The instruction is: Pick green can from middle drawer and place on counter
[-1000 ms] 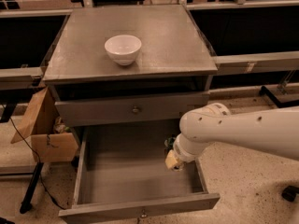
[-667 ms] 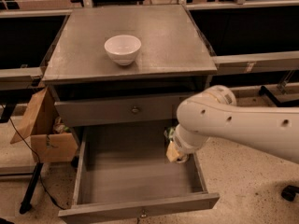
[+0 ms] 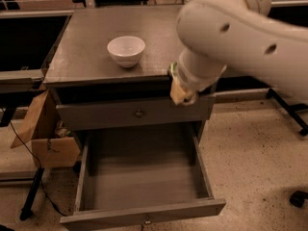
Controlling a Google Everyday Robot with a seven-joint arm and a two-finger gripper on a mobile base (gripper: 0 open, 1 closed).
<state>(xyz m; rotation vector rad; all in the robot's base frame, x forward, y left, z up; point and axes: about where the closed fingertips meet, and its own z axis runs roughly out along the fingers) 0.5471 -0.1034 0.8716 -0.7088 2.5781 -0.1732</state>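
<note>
Only a sliver of the small dark green can (image 3: 172,71) shows, grasped in the tan two-finger gripper (image 3: 182,94) of the bulky white arm (image 3: 240,28). It hangs in the air at the front edge of the flat dull-grey counter (image 3: 82,61), towards the right corner. The round white bowl (image 3: 126,50) sits mid-counter, well apart, with open grey surface between it and the front edge; below, the wide grey middle drawer (image 3: 144,214) stands pulled out over the speckled floor (image 3: 250,153), its plain inner floor showing.
</note>
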